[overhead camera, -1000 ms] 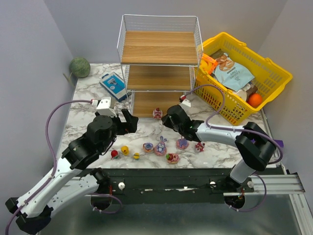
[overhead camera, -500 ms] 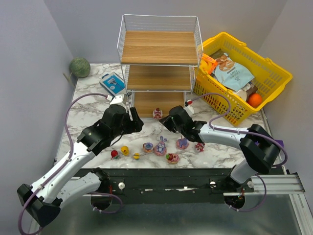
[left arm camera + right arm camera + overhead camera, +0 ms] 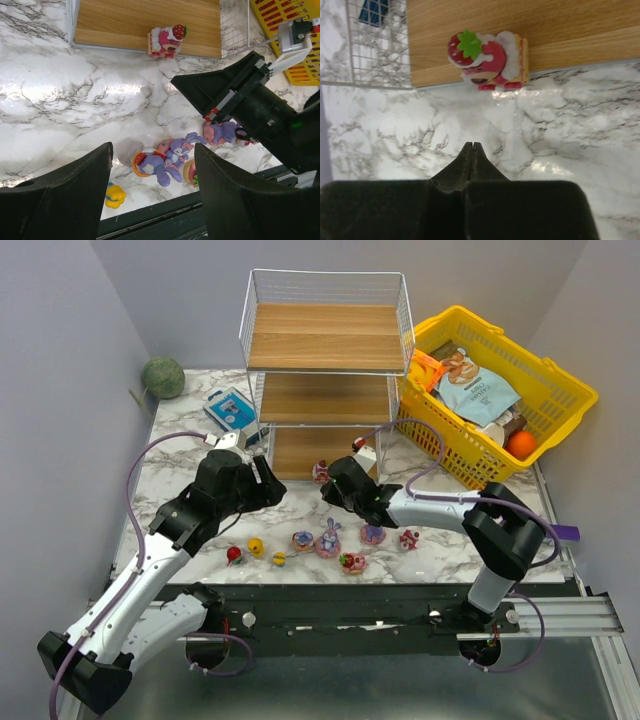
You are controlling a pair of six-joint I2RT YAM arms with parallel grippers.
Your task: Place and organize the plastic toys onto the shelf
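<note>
- Shelf (image 3: 325,370) sits at 12 o'clock on the table, same spot as a second ago. Only the bottom board has anything on it.
- Left arm has swung in from the 9 o'clock side, so the left gripper (image 3: 262,485) now hangs just off the shelf's 7 o'clock corner. Its jaws have narrowed a bit but are apart with nothing between them.
- Right gripper (image 3: 328,492) has slid a little toward 9 o'clock. Its fingers are pressed together on nothing, and it's pointing at the shelf front.
- The loose toys (image 3: 328,538) haven't budged. They're in a row on the marble at 6 o'clock, near the table edge.
- Cake toy (image 3: 322,472) hasn't moved either, it's right at the front edge of the bottom board.
- From the top the cake toy is just a pink blob. The right wrist cam shows the cake toy (image 3: 487,60) up close, strawberry with a green leaf on it, at 12 o'clock of the closed tips of the right gripper (image 3: 471,145).
- Left wrist cam gets what the other wrist cam doesn't: the right gripper (image 3: 180,82) poking in from 3 o'clock, and a bunny toy (image 3: 170,155) below the open left gripper (image 3: 154,150). The cake toy (image 3: 167,41) is at 12 o'clock.
</note>
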